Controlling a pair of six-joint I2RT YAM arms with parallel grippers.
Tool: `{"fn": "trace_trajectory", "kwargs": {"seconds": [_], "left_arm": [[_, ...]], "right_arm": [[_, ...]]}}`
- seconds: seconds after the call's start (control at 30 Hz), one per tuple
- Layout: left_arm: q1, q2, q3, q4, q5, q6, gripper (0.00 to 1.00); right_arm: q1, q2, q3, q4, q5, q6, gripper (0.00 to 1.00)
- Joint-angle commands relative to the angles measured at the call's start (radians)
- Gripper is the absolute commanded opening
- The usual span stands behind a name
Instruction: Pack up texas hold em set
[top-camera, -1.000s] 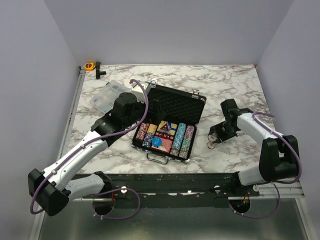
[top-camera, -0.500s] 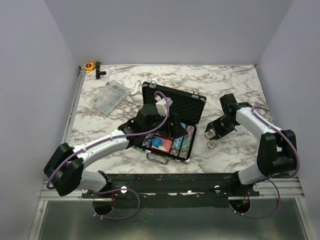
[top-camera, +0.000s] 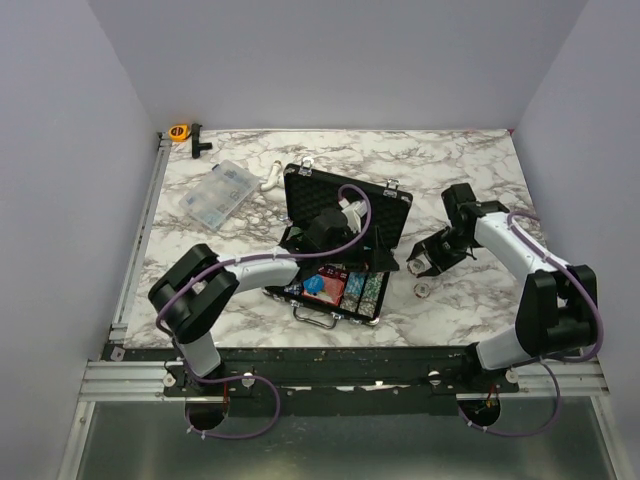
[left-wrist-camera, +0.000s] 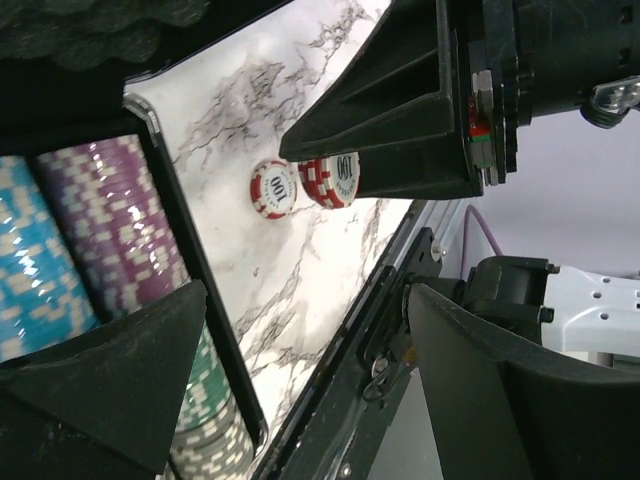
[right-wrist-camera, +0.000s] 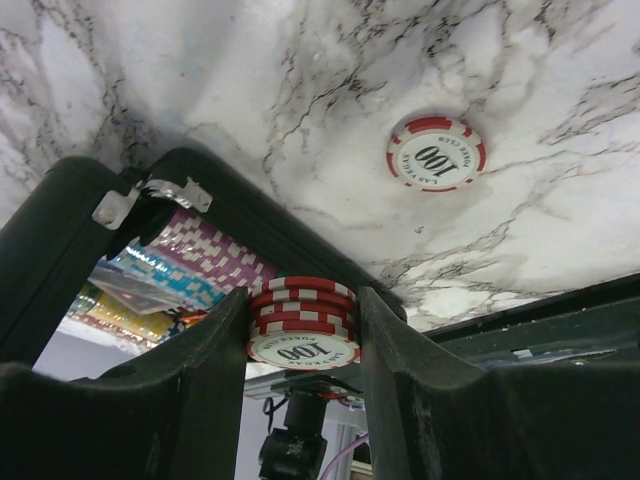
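The black silver-trimmed briefcase lies open mid-table, with rows of multicoloured chips and a red card deck inside. My left gripper is open and empty over the case's right edge; in the left wrist view purple chips and green chips lie below it. My right gripper is just right of the case, shut on a small stack of red-and-white 100 chips. One loose red chip lies on the marble, also in the top view.
A clear plastic compartment box lies at the back left, with a white part beside it. An orange tape measure and a black piece sit in the far left corner. Both grippers are close together at the case's right edge.
My left arm has swung from the case's left side across it to its right edge. My right gripper has shifted slightly, still holding the red chips.
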Motion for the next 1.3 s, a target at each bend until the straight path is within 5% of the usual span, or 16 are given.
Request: {"fn": "trace_trajectory", "kwargs": {"seconds": [0.0, 0.27, 0.6, 1.27], "left_arm": [[-0.023, 0.063, 0.071, 0.087, 0.042, -0.043, 0.79], [-0.038, 0.138, 0.105, 0.142, 0.041, -0.109, 0.64], [-0.053, 0.215, 0.122, 0.230, -0.018, -0.194, 0.63], [-0.077, 0.286, 0.112, 0.409, -0.138, -0.271, 0.43]], "right_arm": [[0.002, -0.026, 0.042, -0.035, -0.044, -0.007, 0.01], [0.002, -0.047, 0.058, -0.035, -0.072, 0.003, 0.01], [0.002, -0.051, 0.067, -0.028, -0.100, 0.005, 0.01], [0.002, -0.065, 0.047, -0.008, -0.118, 0.012, 0.01]]}}
